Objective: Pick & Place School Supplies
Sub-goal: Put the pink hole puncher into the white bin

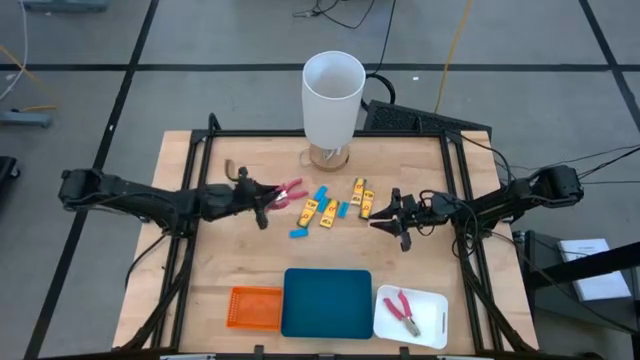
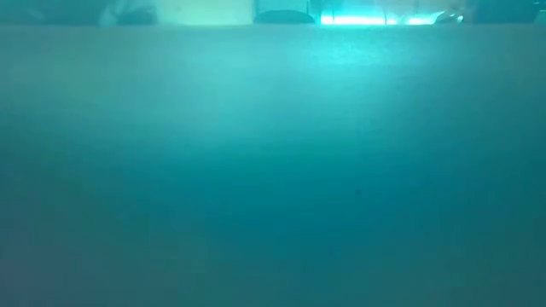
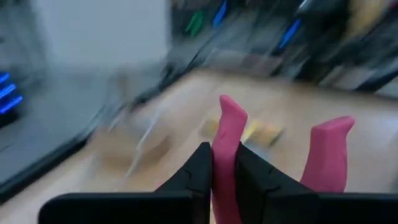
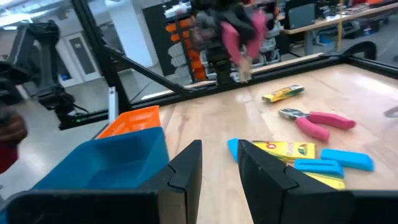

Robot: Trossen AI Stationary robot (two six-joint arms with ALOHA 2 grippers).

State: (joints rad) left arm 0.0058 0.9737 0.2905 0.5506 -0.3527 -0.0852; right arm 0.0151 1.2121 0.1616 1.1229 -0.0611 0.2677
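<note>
Three red-handled pliers: one smooth rubbery handle clamped between left gripper [image 3: 219, 163] fingers, one in white tray [image 1: 432, 330], one on worktop. Four flat yellow pieces [image 1: 362, 190], four blue blocks [image 1: 320, 195] between both grippers. Right gripper [image 4: 219, 163] narrow, empty.

No readable text, brand, number or sign anywhere. The small yellow rectangular pieces [image 1: 311, 209] lying mid-worktop carry dark and red marks, seen closer in the right wrist view [image 4: 287, 150], but no letters can be made out. The white paper sheet [image 1: 590, 267] off the worktop's right edge has faint lines, illegible. Low view is a teal blur, nothing to read.
</note>
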